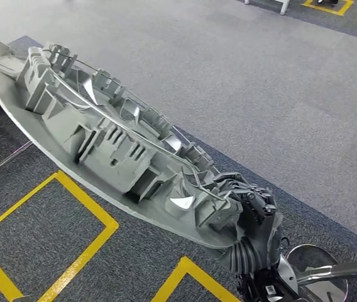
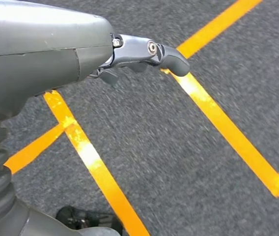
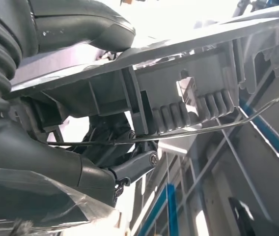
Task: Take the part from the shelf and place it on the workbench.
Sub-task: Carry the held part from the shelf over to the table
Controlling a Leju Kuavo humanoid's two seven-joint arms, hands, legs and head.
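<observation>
One grey part (image 1: 105, 145), two hands (image 1: 250, 207) (image 2: 145, 51)

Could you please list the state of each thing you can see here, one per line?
Part: held at one end, lifted over the floor, ribbed side up.
Right hand: grips the part's near end.
Left hand: holds nothing, hangs over the taped floor.

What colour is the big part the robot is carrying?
Grey all over; the part shows best in the head view.
</observation>
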